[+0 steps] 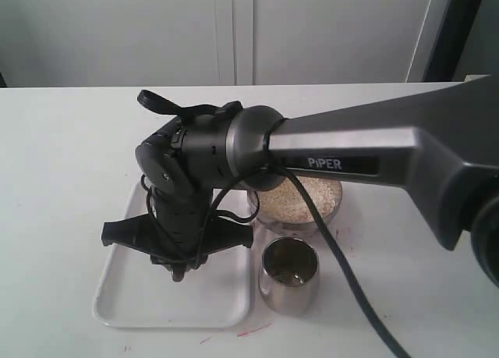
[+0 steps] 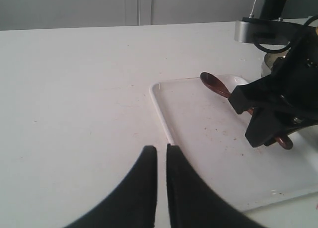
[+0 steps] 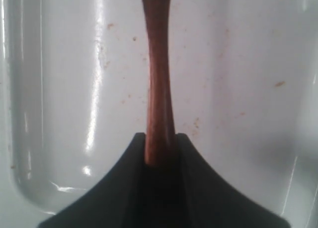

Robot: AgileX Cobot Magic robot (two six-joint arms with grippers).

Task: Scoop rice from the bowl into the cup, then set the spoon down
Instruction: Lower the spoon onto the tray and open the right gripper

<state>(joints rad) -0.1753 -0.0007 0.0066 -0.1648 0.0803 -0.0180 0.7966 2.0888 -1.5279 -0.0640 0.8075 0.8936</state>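
**Item 1, left gripper** (image 2: 160, 151): poised over the bare surface (image 1: 62, 140), just off the near left corner of the tray. Its fingers are drawn together to a thin slit with nothing between them.

**Item 2, tray** (image 1: 117, 295): white, shallow, with rounded corners. It sits towards the front left of the surface and is faintly speckled with reddish marks.

**Item 3, right gripper** (image 3: 160, 141): reaches across from the right and hangs low over the middle of the tray, clamped on the end of the spoon's handle.

**Item 4, spoon** (image 3: 158, 79): dark reddish-brown wood. The handle runs out from the gripper and the oval bowl lies towards the tray's far edge. Whether it already rests on the tray or hangs just above it cannot be told from these views.
- Handling: probably light and stiff, and smooth enough to twist in a pinch.
- Hold: the slim handle near its end, as it is held now, keeps the scoop end free.

**Item 5, bowl** (image 1: 341, 194): wide clear bowl just beyond the tray's far right corner, holding a pale heap of rice (image 1: 281, 206). The loose grains are likely to spill if it is tipped.

**Item 6, cup** (image 1: 288, 292): small steel tumbler standing upright beside the tray's right edge, in front of the bowl. It looks smooth-sided and easily knocked over.

**Status:** judged to be at the set-down step, with release pending.
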